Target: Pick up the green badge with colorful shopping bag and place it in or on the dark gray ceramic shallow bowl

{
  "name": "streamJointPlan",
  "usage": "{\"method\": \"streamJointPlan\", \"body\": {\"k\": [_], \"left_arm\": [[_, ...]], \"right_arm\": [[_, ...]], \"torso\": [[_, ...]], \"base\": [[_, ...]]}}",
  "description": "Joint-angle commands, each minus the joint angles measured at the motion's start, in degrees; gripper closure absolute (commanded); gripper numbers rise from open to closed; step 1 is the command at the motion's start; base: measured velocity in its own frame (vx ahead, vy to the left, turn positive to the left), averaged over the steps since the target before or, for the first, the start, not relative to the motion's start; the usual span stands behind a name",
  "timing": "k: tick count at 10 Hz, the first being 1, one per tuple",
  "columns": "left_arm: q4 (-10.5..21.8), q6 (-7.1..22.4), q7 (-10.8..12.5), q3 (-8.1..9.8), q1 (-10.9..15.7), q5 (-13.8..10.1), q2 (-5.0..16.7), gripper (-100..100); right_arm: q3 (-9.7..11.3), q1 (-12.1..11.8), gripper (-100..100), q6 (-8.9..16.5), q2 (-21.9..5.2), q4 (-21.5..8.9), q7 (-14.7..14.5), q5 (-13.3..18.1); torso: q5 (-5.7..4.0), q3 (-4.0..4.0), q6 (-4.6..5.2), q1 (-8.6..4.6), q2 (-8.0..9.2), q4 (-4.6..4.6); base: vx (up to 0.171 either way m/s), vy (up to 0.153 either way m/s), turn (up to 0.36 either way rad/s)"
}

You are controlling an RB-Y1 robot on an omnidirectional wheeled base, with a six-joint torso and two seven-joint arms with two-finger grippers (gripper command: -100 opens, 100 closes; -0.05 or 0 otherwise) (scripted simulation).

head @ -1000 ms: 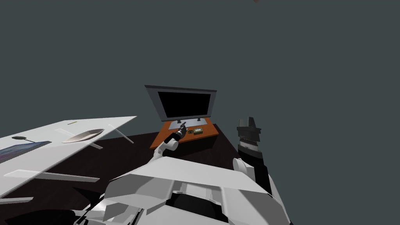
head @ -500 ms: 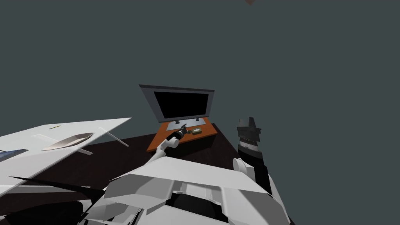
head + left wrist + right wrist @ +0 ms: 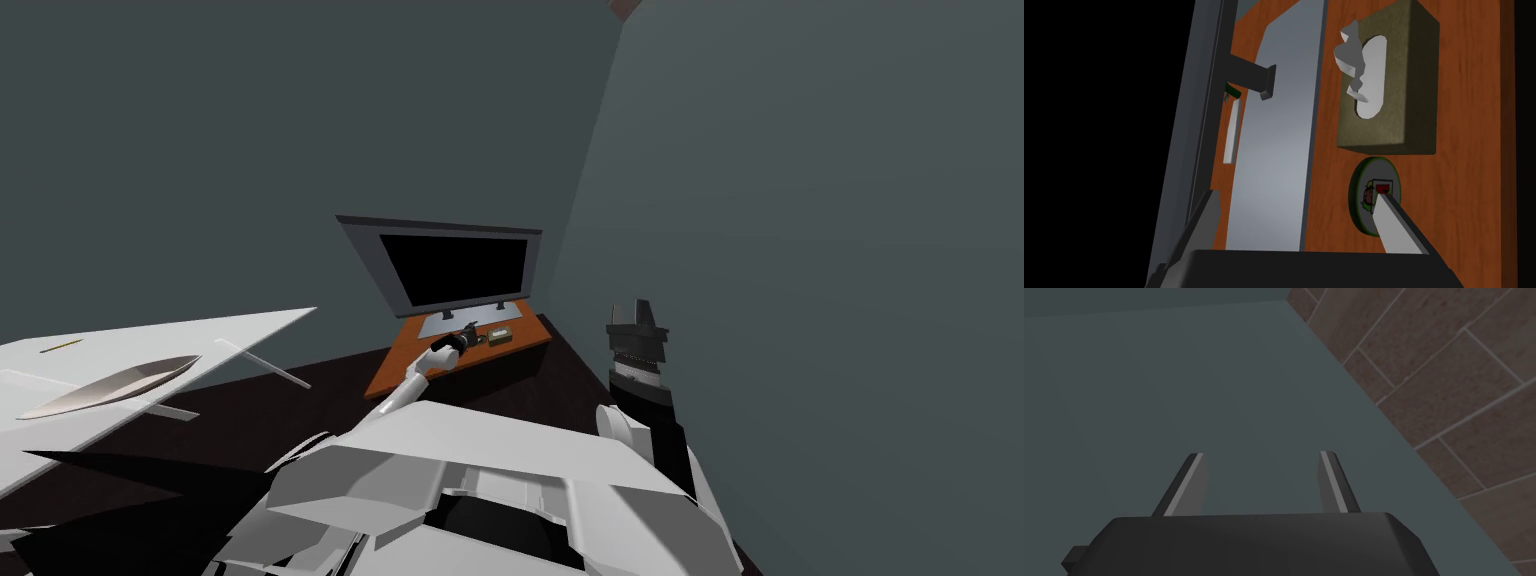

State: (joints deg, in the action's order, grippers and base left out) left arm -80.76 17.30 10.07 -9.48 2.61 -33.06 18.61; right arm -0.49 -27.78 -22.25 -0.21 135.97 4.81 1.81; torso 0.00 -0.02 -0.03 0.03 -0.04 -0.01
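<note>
At the centre of the frame, an orange-brown wooden stand (image 3: 395, 366) carries a television (image 3: 450, 270), an olive tissue box (image 3: 502, 336) and, just beside the box, a round green badge (image 3: 1366, 185). At the lower left, a white table (image 3: 215, 335) holds a shallow bowl (image 3: 110, 386).

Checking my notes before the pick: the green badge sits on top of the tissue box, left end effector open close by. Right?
No. The left wrist view shows the badge lying on the wooden stand beside the tissue box, not on it. The left end effector is open close by.
</note>
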Motion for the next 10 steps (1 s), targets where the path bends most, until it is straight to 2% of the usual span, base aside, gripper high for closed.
{"method": "streamJointPlan", "body": {"k": [1,2,3,4,5,6,8,9,10], "left_arm": [[2.9,1.4,0.4,-0.30,1.1,-1.1,0.6,-100],[5.4,3.4,1.1,-0.28,3.2,-2.5,1.1,-100],[7.1,4.1,1.1,-0.28,3.2,-2.5,1.1,-100],[8.8,6.1,1.8,-0.23,5.3,-4.0,1.7,-100],[10.5,6.9,1.8,-0.23,5.3,-4.0,1.7,-100],[12.3,8.9,2.5,-0.14,7.5,-5.3,2.2,-100],[14.5,9.5,2.5,-0.14,7.5,-5.3,2.2,-100],[14.5,9.5,2.5,-0.14,7.5,-5.3,2.2,-100],[16.4,12.2,3.2,-0.01,9.6,-6.7,2.7,-100]], "right_arm": [[0.0,0.0,0,0.0,0.0,0.0,0.0,0.0],[0.0,0.0,0,0.0,0.0,0.0,0.0,0.0],[0.0,0.0,0,0.0,0.0,0.0,0.0,0.0],[0.0,0.0,0,0.0,0.0,0.0,0.0,0.0],[0.0,0.0,0,0.0,0.0,0.0,0.0,0.0],[0.0,0.0,0,0.0,0.0,0.0,0.0,0.0],[0.0,0.0,0,0.0,0.0,0.0,0.0,0.0],[0.0,0.0,0,0.0,0.0,0.0,0.0,0.0],[0.0,0.0,0,0.0,0.0,0.0,0.0,0.0]], "torso": [[0.00,0.00,0.00,0.00,0.00,0.00],[0.00,0.00,-0.04,0.01,0.00,-0.01],[0.00,0.00,0.00,0.01,-0.01,0.00],[0.01,0.00,-0.04,0.01,0.01,-0.01],[0.00,0.00,-0.01,0.01,-0.01,0.00],[0.00,-0.01,-0.04,0.01,0.00,-0.01],[0.00,-0.01,-0.05,0.02,-0.01,-0.01],[0.00,0.00,-0.05,0.00,0.00,-0.01],[0.00,0.01,-0.05,-0.03,0.02,0.00]], "base": [[0.003,0.010,-0.071],[0.005,0.014,-0.130],[0.005,0.016,-0.077],[0.006,0.013,-0.123],[0.006,0.014,-0.073],[0.009,0.013,-0.152],[0.008,0.013,-0.019],[0.001,0.001,0.014],[0.006,0.011,-0.111]]}}
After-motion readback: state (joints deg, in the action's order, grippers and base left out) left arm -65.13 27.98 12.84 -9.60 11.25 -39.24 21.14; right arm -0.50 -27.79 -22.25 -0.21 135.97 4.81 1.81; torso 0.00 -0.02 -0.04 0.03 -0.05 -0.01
